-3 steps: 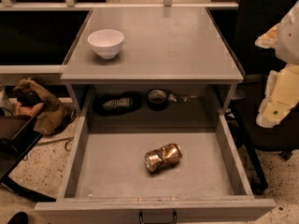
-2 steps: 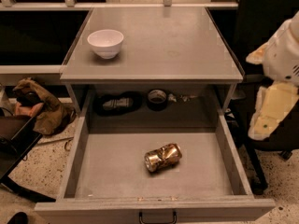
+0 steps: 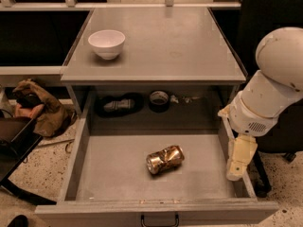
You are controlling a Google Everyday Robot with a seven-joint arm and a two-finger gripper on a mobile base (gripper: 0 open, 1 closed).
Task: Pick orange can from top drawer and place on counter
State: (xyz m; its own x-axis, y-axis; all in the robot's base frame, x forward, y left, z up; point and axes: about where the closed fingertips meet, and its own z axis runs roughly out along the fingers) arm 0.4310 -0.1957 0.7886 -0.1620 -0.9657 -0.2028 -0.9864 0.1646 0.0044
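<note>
The orange can [image 3: 164,159], crushed and shiny orange-gold, lies on its side on the flat grey bottom of the open top drawer [image 3: 111,171], a little right of its middle. The silver end faces front-left. My gripper [image 3: 238,161] hangs from the white arm [image 3: 272,86] over the drawer's right side wall, to the right of the can and apart from it. It holds nothing that I can see. The grey counter [image 3: 175,46] is the cabinet top behind and above the drawer.
A white bowl [image 3: 107,43] stands on the counter's left part. A dark recess behind the drawer holds a black tape roll [image 3: 159,100] and dark clutter [image 3: 117,105]. A brown cloth heap [image 3: 39,109] and a dark frame [image 3: 14,141] lie on the floor at left.
The arm has swung down and left from the far right edge; the gripper now hangs lower, over the drawer's right wall. The can and the bowl have not moved.
</note>
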